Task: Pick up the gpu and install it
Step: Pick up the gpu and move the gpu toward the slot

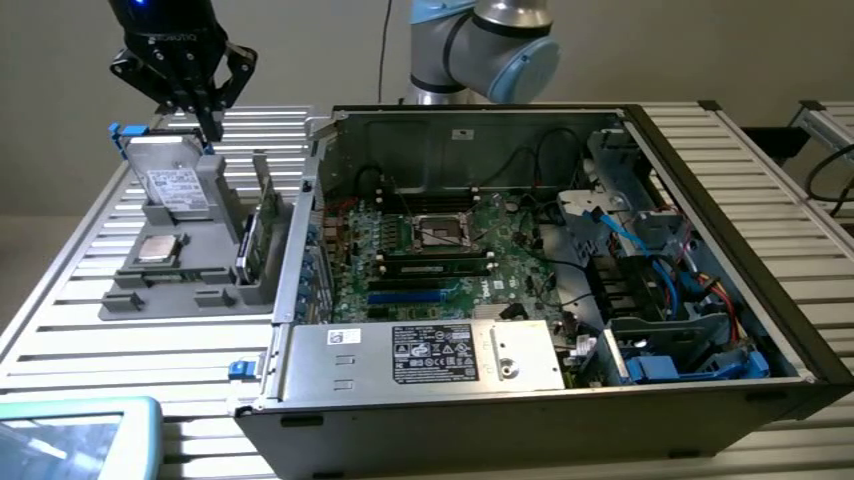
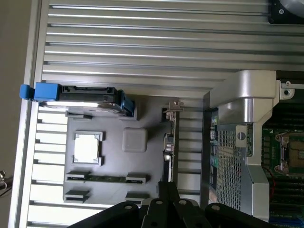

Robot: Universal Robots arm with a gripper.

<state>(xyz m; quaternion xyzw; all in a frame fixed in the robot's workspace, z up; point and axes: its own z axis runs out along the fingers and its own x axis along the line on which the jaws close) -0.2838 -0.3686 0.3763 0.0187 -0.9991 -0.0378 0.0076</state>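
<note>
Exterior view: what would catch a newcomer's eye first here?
The open computer case sits at the middle and the exterior view's right, its motherboard bare. At the exterior view's left, the shut tool hangs above a grey tray where the gpu stands on edge.

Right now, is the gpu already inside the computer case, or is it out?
Out. The gpu stands on edge in the gray tray beside the open case, not on the motherboard.

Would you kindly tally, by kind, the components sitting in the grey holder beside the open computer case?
Drive: 1
CPU chip: 1
gpu: 1
Memory stick: 1
Total: 4
</note>
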